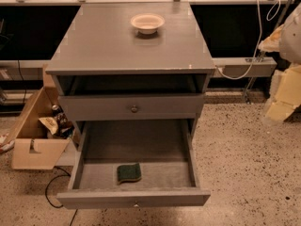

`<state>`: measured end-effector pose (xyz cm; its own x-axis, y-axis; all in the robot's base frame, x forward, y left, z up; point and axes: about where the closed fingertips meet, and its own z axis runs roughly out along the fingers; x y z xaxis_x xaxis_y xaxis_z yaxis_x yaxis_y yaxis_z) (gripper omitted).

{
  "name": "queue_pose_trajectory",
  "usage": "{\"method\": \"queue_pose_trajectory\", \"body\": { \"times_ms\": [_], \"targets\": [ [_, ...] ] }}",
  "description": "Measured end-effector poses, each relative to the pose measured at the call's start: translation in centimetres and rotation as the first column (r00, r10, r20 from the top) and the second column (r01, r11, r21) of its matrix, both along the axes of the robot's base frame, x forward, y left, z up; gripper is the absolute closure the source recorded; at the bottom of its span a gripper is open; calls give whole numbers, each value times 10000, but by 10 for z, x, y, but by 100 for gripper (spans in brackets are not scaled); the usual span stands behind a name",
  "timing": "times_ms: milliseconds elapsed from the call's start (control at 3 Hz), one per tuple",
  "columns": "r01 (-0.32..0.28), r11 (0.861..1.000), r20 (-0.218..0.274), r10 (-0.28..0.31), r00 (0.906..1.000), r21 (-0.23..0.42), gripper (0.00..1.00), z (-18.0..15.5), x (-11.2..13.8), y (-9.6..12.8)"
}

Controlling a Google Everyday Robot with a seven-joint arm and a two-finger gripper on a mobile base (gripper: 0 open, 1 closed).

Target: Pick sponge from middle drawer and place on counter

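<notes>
The sponge [129, 173], dark green face up with a yellow edge, lies on the floor of the middle drawer [162, 174], near its front and a little left of centre. The drawer is pulled fully out, and its small knob [136, 204] shows on the front. The counter [108, 44] is the grey cabinet top above. My gripper [281, 99] shows as blurred pale yellow and white shapes at the right edge of the camera view, well right of the cabinet, at about the closed drawer's height and far from the sponge.
A cream round bowl [147, 22] stands at the back middle of the counter. Another grey drawer front with a round knob [134, 108] is shut above the open drawer. An open cardboard box [33, 131] sits on the speckled floor at the left. A white cable [256, 36] hangs at the right.
</notes>
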<state>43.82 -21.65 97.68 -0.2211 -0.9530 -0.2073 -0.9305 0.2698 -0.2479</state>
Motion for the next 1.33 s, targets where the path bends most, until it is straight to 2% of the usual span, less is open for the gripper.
{"method": "queue_pose_trajectory", "body": {
  "times_ms": [333,667,1000,1333],
  "targets": [
    [0,10000,0,0,10000,1,0,0,0,0],
    [-254,9860,-717,377,9967,1651,0,-54,14,47],
    [-646,9311,-1028,1082,9888,3591,0,-121,31,133],
    [-645,9009,-1031,1198,9874,4292,0,-160,40,196]
  ]
}}
